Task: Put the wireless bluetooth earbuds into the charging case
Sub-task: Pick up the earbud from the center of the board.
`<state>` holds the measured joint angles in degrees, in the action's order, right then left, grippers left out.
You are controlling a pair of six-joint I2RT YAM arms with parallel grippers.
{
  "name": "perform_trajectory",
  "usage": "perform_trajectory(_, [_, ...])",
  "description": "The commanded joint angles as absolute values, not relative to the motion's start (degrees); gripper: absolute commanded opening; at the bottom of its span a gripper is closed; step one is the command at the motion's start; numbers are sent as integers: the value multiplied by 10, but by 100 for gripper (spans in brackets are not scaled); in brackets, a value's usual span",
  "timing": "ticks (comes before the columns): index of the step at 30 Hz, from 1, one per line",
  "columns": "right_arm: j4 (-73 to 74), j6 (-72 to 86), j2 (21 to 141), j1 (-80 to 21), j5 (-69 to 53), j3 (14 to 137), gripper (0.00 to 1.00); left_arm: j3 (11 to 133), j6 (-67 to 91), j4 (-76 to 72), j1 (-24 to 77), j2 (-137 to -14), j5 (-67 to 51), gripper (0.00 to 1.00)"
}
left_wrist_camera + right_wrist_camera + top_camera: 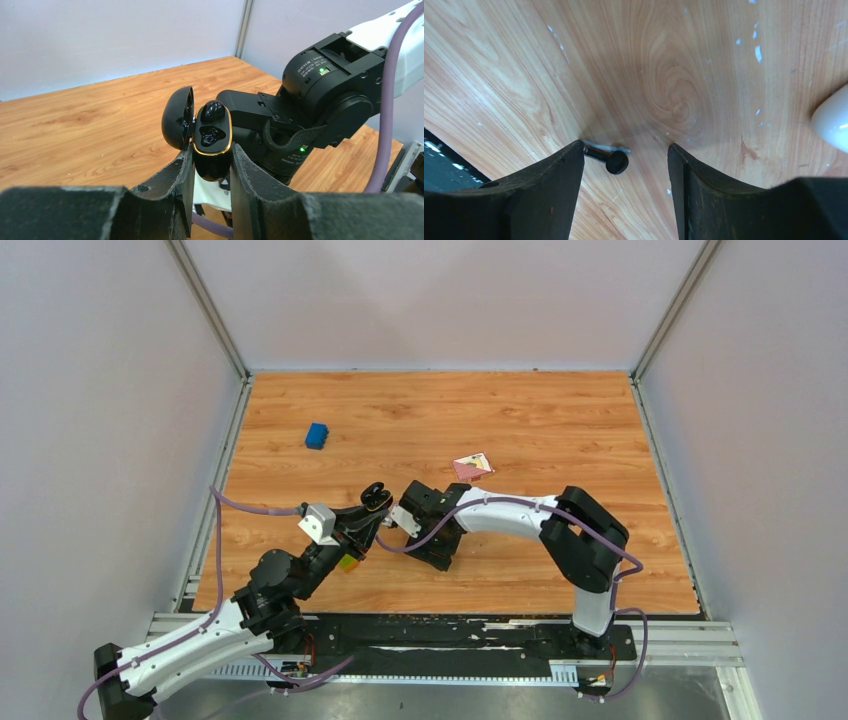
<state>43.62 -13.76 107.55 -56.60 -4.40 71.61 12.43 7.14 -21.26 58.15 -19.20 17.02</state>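
One black earbud [212, 111] is sitting in the upper well of the charging case [212, 155]. The case's gold-rimmed face is tilting toward the left wrist camera, its lid [178, 118] is hanging open to one side, and the well below the bud is glinting purple. The left gripper [212, 167] is clamping the case's lower body between both fingers [172, 185], holding it up off the table [90, 130], just in front of the right arm [325, 85].

The other earbud [614, 160] is lying on the wood between the fingers [549, 185] of the right gripper [625, 152]. Its stem is pointing at one of them, either touching it or just short of it — I cannot tell which. That gripper's jaws are standing wide apart, straddling the bud and gripping nothing. A rounded white object [831, 122] is poking in at the edge of the right wrist view.

Farther back on the table, a blue block [317, 435] and a small printed card [472, 466] are lying well apart.
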Motion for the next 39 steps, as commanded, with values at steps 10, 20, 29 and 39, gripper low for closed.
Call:
perform_trajectory(10, [437, -176, 1047, -567, 48, 660, 60, 141, 66, -242, 584, -202, 165, 0])
perform_trajectory(20, [460, -181, 1002, -520, 1, 677, 59, 144, 68, -236, 584, -194, 165, 0])
perform_trajectory(29, [451, -203, 962, -517, -136, 680, 54, 144, 72, -238, 584, -196, 165, 0])
perform_trajectory(39, [446, -189, 1032, -517, -128, 716, 41, 149, 74, -236, 584, -200, 162, 0])
